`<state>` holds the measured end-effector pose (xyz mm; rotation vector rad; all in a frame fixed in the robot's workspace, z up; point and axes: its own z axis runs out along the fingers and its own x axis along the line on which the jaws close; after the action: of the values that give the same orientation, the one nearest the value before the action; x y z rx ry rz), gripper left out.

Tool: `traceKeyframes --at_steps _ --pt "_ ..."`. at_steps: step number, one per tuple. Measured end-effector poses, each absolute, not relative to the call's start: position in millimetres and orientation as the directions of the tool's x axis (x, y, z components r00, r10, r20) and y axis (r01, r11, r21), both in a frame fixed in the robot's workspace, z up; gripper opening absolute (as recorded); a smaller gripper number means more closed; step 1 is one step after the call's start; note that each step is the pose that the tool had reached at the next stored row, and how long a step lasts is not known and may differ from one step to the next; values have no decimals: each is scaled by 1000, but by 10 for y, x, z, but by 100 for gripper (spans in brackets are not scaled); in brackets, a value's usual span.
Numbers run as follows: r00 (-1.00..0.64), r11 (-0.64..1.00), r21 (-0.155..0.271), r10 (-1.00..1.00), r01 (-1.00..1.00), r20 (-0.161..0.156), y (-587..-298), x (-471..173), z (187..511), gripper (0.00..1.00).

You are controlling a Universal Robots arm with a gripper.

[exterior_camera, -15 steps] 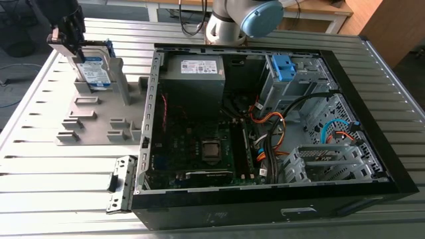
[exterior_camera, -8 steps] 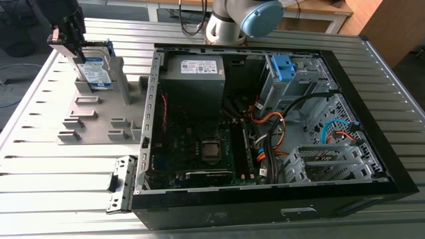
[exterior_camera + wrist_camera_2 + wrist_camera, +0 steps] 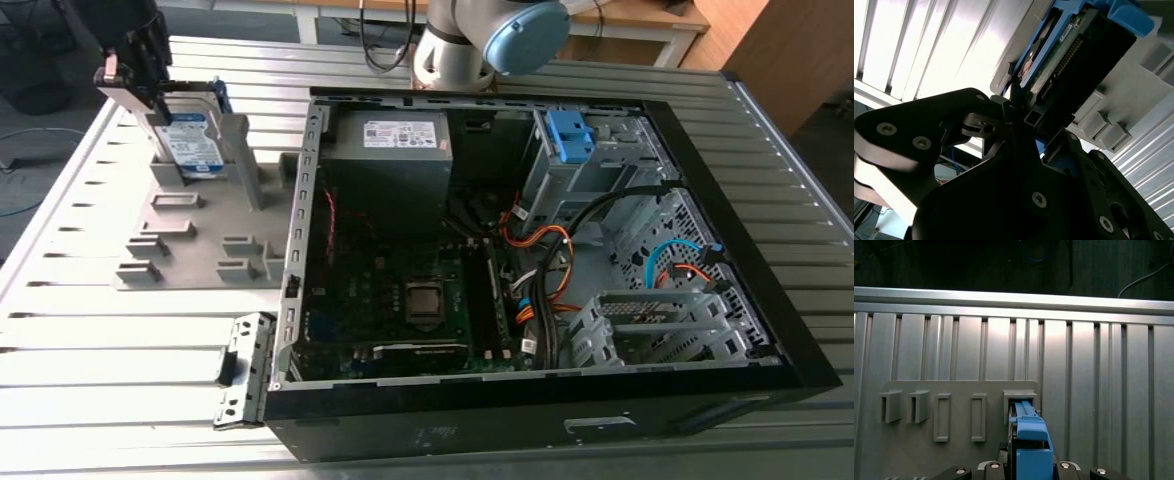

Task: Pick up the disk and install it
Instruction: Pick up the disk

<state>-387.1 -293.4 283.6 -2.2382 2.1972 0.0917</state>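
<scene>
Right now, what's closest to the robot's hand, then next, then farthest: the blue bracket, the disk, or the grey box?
1. the disk, at the hand, in the grey stand.
2. the grey box, inside the case.
3. the blue bracket, toward the exterior view's right.

Exterior view: high and oblique, looking down on the table [image 3: 120,340], open computer case [image 3: 534,415] and grey rack [image 3: 187,250]. First wrist view looks straight down from close over the disk [image 3: 1031,450] onto the rack; second wrist view is closer still, looking past the gripper [image 3: 1021,112] along the disk. All three share disk and rack.
</scene>
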Motion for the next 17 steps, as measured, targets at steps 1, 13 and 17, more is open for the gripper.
traceKeyframes --at_steps 1,13,17 --pt "18 -19 38 -999 -999 -45 -2934 -3871 2845 36" --pt "18 -20 38 -999 -999 -50 -2935 -3871 2910 36" --pt "18 -20 38 -999 -999 -51 -2935 -3871 2923 36"
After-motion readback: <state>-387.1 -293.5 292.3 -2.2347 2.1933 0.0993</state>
